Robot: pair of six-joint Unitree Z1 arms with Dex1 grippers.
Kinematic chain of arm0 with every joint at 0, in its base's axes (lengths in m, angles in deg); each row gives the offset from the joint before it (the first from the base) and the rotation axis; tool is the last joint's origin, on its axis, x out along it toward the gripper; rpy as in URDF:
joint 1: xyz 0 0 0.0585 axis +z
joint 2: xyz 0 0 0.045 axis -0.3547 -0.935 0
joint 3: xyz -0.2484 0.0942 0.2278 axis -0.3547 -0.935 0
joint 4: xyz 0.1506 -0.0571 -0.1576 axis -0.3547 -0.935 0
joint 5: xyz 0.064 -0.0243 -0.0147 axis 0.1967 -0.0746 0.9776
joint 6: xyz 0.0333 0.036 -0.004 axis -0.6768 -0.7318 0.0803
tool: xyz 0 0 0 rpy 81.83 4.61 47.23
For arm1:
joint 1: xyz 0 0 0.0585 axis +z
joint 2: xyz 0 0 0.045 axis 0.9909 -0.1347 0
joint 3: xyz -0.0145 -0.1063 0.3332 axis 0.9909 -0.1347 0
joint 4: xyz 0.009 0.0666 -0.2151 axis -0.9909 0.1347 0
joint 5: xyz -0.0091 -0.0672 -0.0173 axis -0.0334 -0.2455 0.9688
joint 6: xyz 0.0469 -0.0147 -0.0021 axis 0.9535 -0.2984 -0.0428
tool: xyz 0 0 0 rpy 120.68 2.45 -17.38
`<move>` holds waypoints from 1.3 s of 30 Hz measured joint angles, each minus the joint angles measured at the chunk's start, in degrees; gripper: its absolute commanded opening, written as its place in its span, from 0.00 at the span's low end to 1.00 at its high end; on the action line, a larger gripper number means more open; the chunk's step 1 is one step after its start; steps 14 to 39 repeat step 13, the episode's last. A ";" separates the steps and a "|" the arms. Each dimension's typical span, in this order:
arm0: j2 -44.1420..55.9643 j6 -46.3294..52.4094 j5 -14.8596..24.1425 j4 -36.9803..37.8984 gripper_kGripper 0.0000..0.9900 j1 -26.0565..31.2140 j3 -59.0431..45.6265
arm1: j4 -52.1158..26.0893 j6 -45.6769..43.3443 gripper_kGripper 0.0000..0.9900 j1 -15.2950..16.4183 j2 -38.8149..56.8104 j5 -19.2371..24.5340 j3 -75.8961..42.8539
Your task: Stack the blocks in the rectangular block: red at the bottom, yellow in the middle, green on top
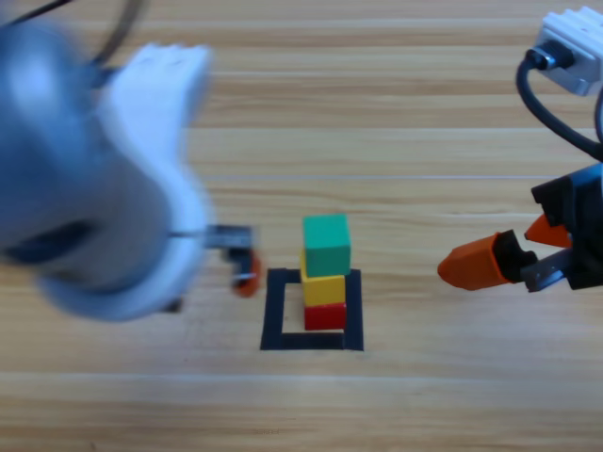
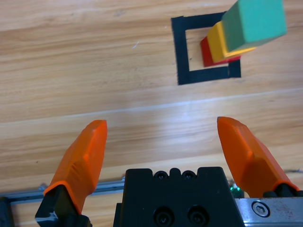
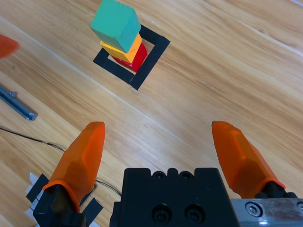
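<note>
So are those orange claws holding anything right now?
No. Both the left end effector and the right end effector are open and empty; the small green cube sits untouched atop the stack.

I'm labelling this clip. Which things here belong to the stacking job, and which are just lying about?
Job:
green cube, on top
yellow cube, middle
red cube, bottom
black tape square
left gripper, open
right gripper, open

Lying about:
thin cable
tape scraps
</note>
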 measured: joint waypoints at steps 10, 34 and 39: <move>8.40 -1.08 0.55 3.09 1.00 -0.02 -6.12 | -0.03 0.00 1.00 0.00 0.01 -0.08 0.00; 8.40 -1.08 0.55 3.57 1.00 -0.02 -6.82 | -0.03 0.00 1.00 0.00 0.01 -0.08 0.00; 8.40 -1.08 0.55 3.57 1.00 -0.02 -6.82 | -0.03 0.00 1.00 0.00 0.01 -0.08 0.00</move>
